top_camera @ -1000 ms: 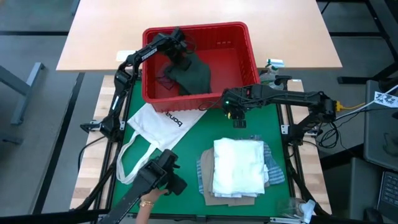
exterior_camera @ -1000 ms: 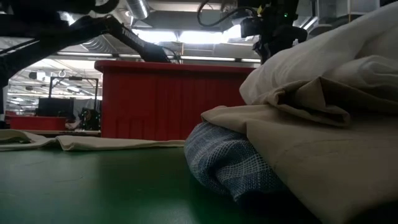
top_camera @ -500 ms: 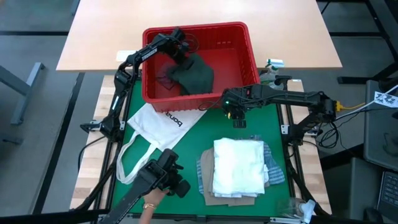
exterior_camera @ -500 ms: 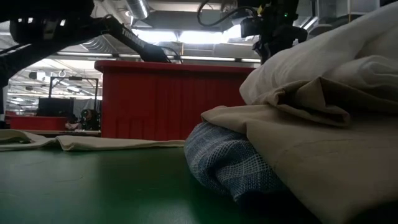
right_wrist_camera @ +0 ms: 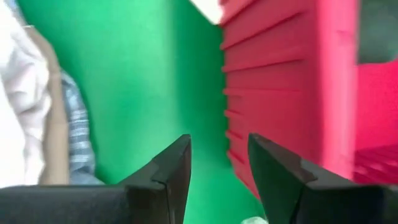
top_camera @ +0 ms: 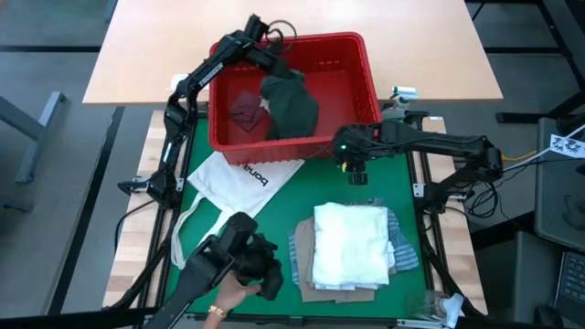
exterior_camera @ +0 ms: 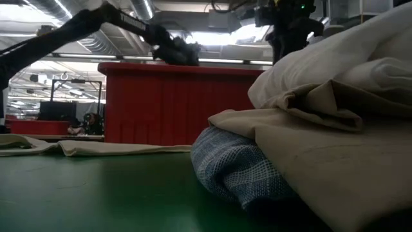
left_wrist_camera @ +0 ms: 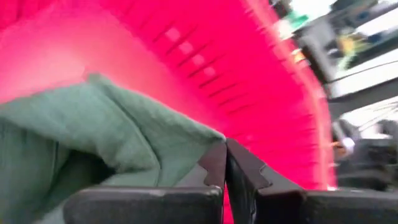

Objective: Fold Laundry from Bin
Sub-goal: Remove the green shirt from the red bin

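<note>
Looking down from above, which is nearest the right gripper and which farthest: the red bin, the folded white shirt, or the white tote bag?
From the right gripper:
1. The red bin, its near wall right beside the gripper.
2. The folded white shirt, toward the table's front.
3. The white tote bag, across on the left arm's side.

We see the left gripper [top_camera: 272, 62] has closed on the dark green-grey top [top_camera: 291, 105] and risen toward the far rim of the bin [top_camera: 366, 68], drawing the cloth upward. The right gripper [top_camera: 356, 174] has shifted slightly. A person's hand [top_camera: 239, 297] draws back slightly.
</note>
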You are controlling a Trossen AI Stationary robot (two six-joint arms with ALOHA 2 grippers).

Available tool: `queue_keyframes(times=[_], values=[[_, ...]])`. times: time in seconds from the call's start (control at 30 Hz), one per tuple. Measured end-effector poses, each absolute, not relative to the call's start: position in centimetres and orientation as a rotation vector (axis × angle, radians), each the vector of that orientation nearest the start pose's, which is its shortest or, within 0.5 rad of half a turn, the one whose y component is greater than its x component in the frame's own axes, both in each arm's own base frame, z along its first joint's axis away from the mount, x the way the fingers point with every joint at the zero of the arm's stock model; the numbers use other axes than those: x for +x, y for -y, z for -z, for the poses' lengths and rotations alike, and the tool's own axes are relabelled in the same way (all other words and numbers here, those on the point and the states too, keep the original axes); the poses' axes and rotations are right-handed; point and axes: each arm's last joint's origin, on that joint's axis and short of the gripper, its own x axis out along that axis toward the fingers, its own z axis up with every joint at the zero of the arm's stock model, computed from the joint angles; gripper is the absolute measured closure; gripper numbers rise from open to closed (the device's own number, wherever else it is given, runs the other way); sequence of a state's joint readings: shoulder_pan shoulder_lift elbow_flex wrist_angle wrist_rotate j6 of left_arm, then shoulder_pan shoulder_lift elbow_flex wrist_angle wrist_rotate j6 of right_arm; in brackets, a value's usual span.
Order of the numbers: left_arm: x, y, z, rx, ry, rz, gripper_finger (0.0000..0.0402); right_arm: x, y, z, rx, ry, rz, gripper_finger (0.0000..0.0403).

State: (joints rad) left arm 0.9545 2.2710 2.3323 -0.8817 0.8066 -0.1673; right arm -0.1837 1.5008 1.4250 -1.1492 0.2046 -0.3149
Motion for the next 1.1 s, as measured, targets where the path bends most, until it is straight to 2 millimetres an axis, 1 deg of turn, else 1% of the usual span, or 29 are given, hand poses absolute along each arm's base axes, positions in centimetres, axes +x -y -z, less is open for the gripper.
queue_keyframes(times=[0.13, 0.23, 0.33, 0.47, 0.6, 0.73, 0.87, 1.0, 1.1], values=[[30.0, -37.3, -35.3, -0.731, -0.434, -0.131, 0.0401, 26.6, 5.7, -33.4, -0.319, -1.205, 0.211, 0.0243], [30.0, -36.0, -38.1, -0.674, -0.367, -0.102, 0.0401, 26.3, 5.8, -34.4, -0.343, -1.132, 0.269, 0.0243], [30.0, -34.3, -41.2, -0.598, -0.278, -0.074, 0.0401, 26.1, 5.8, -35.3, -0.356, -1.058, 0.315, 0.0243], [29.6, -31.8, -45.9, -0.462, -0.128, -0.030, 0.0401, 26.1, 6.0, -36.1, -0.379, -0.992, 0.388, 0.0243], [28.6, -29.2, -50.5, -0.320, 0.051, 0.020, 0.0401, 26.3, 6.2, -36.4, -0.405, -0.960, 0.460, 0.0243], [26.7, -26.8, -54.6, -0.248, 0.215, 0.073, 0.0401, 26.4, 6.4, -36.7, -0.436, -0.939, 0.531, 0.0243], [24.7, -24.3, -57.5, -0.225, 0.291, 0.194, 0.0401, 26.4, 6.5, -37.0, -0.471, -0.929, 0.584, 0.0243], [23.0, -21.5, -59.4, -0.190, 0.273, 0.339, 0.0401, 26.3, 6.5, -37.2, -0.505, -0.927, 0.582, 0.0243], [21.9, -19.6, -60.5, -0.146, 0.263, 0.400, 0.0401, 26.3, 6.5, -37.3, -0.506, -0.926, 0.581, 0.0243]])
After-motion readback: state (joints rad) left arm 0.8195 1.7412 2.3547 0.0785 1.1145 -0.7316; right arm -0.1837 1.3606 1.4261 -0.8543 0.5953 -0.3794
